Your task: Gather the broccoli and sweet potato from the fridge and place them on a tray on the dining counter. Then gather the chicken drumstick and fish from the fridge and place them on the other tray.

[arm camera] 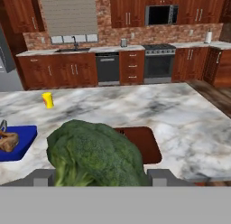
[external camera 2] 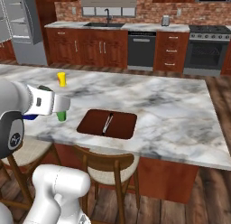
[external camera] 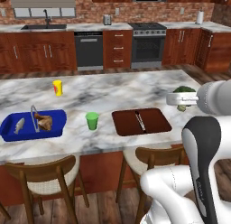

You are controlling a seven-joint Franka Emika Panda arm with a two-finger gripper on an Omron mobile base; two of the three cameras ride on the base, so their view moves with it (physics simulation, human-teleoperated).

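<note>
My gripper [arm camera: 101, 179] is shut on the broccoli [arm camera: 92, 154], a big dark green head that sits between the two finger tips. From the left base the broccoli [external camera: 184, 90] and gripper [external camera: 182, 101] hang above the dining counter's right end, right of the brown tray [external camera: 155, 124]. That tray carries only a thin grey bar. The blue tray [external camera: 54, 128] at the counter's left holds the fish [external camera: 19, 125] and the chicken drumstick [external camera: 43, 122]. The sweet potato is out of view. The fridge [external camera 2: 23, 38] stands at the far left.
A green cup [external camera: 92, 120] stands between the two trays, and a yellow cup [external camera: 57, 87] sits farther back on the marble counter [external camera: 117, 90]. Wooden chairs [external camera: 43, 180] line the near edge. Cabinets, dishwasher and stove run along the far wall.
</note>
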